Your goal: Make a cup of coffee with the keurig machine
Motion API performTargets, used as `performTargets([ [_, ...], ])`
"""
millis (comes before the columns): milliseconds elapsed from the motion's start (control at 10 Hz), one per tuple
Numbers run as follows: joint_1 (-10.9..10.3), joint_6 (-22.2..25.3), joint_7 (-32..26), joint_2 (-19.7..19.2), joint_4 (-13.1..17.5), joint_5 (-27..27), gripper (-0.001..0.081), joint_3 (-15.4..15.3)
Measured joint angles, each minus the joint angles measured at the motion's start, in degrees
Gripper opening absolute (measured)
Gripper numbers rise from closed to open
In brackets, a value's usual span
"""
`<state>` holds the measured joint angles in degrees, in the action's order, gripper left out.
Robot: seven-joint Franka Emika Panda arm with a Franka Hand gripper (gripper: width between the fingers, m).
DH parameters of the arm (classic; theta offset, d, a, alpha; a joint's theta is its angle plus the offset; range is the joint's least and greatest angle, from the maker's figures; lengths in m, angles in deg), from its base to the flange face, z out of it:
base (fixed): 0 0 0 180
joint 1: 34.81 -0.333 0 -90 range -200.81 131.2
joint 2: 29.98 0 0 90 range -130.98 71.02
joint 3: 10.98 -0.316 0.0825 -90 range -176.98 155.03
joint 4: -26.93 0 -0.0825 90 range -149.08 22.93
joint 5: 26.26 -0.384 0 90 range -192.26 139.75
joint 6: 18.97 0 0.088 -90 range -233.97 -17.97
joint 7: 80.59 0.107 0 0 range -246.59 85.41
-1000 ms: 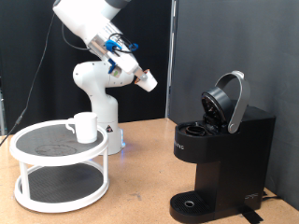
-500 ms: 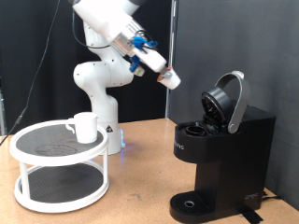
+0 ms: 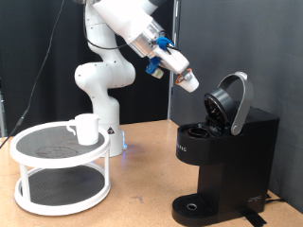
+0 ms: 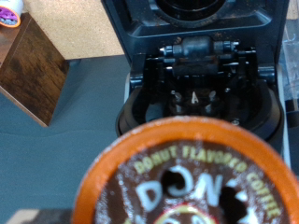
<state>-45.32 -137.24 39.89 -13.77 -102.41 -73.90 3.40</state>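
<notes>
The black keurig machine (image 3: 225, 161) stands at the exterior view's right with its rounded lid (image 3: 232, 102) raised and the pod chamber open. My gripper (image 3: 189, 81) hangs in the air just left of the lid, shut on a small white coffee pod. In the wrist view the pod's brown printed top (image 4: 192, 182) fills the foreground, with the machine's open chamber (image 4: 196, 56) beyond it. The white cup (image 3: 85, 129) stands on the top tier of a white round stand (image 3: 38, 187) at the exterior view's left, far from the gripper.
The arm's white base (image 3: 99, 90) stands behind the stand, against a black curtain. The machine's round drip base (image 3: 194, 206) has nothing on it. The wrist view shows a brown wooden block (image 4: 33, 70) and another pod (image 4: 9, 14) beside the machine.
The arm has swung to the exterior view's right with the pod, from between the stand and the machine to just beside the machine's raised lid. Cup and machine have not moved.
</notes>
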Motion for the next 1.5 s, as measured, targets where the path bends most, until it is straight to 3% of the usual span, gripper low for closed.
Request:
performTargets([
  [600, 0.0, -4.8, 0.0, -3.1, -1.2, 2.3, 0.0363, -3.7],
  [1100, 0.0, -9.8, -0.1, -6.0, -4.4, 4.2, 0.0363, -4.7],
  [1500, 0.0, -13.0, -1.9, -7.7, -5.6, 2.4, 0.0363, -5.4],
])
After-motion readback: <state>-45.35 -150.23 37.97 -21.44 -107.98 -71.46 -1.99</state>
